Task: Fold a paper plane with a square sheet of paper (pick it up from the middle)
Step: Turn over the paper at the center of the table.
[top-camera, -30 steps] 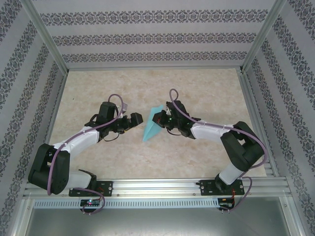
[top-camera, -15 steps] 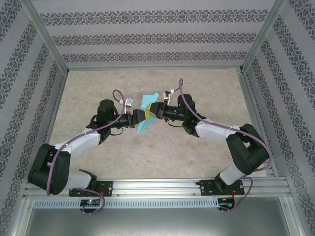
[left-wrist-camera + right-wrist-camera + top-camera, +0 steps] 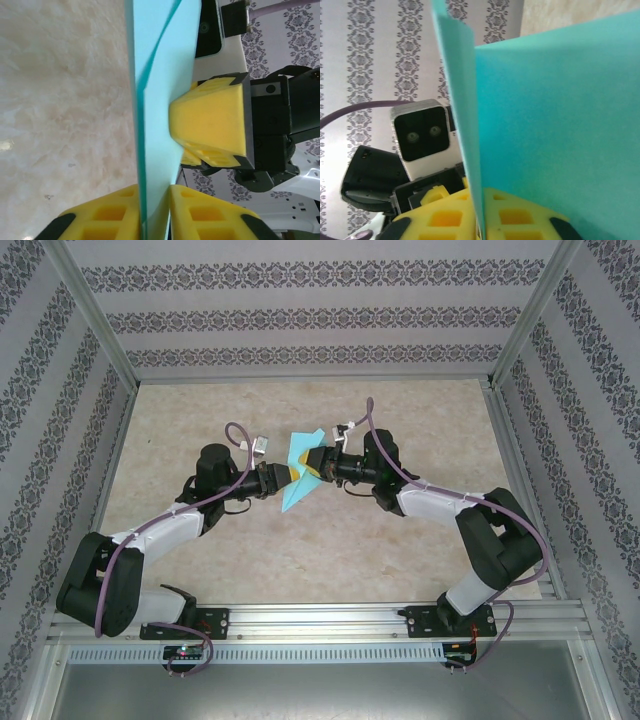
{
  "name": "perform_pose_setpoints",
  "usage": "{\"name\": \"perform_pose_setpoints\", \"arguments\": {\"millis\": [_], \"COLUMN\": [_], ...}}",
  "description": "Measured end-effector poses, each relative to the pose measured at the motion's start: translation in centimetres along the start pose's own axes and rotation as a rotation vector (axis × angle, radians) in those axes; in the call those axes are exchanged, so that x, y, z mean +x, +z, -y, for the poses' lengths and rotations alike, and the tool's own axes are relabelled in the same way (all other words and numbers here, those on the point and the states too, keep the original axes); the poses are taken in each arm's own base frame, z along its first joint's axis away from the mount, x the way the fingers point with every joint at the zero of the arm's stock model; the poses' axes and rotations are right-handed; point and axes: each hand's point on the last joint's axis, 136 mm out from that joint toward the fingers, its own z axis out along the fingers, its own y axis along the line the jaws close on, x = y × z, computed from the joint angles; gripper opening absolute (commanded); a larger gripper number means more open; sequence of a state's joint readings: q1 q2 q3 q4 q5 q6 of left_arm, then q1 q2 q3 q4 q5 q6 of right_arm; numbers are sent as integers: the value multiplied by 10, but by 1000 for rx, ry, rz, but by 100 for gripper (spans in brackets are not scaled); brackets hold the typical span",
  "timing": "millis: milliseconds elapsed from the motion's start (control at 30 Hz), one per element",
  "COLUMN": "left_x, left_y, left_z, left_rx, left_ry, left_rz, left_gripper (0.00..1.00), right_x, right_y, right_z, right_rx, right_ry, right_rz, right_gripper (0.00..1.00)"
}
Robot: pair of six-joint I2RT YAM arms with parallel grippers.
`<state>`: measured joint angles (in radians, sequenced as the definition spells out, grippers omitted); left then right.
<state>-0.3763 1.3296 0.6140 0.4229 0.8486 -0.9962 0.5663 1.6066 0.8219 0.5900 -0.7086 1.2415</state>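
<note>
Two robot arms are meeting in mid-air above a pale marbled surface (image 3: 420, 570). Between them they are sharing a partly folded light-blue paper (image 3: 291, 496), held clear of the surface. The left claw (image 3: 283, 476) is pinching one edge of the paper between its fingers (image 3: 112, 217). The right claw (image 3: 312, 466) is gripping from the opposite side, its fingers (image 3: 520, 220) sitting tight on either side of a fold.

The main risk is that the arms start pulling apart or twisting while both are gripping, which would likely tear the thin sheet or crease it in the wrong place. A lesser risk is that one claw lets go early, leaving the paper sagging, swinging and slipping free.

The surface is looking smooth and hard. The paper is looking thin and matte, with flat planes, sharp edges and layered folds. The fingers are showing as blocky yellow wedges with open square pockets.
</note>
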Motion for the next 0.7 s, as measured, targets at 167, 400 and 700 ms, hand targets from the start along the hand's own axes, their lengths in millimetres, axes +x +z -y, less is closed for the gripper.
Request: {"name": "perform_pose_setpoints", "arguments": {"millis": [167, 400, 700], "left_x": [1, -23, -34], "left_y": [0, -8, -19], "left_z": [-14, -30, -57], "left_rx": [-71, -354, -987], "left_ry": [-5, 90, 355], "left_rz": [1, 30, -12], "left_gripper": [10, 8, 8], "right_x": [-1, -21, -25], "right_y": [-13, -62, -124], "right_z": [28, 39, 87], "right_rx": [149, 433, 786], "right_ry": [4, -131, -168], "right_rz": [16, 181, 337], "right_gripper": [54, 78, 81]}}
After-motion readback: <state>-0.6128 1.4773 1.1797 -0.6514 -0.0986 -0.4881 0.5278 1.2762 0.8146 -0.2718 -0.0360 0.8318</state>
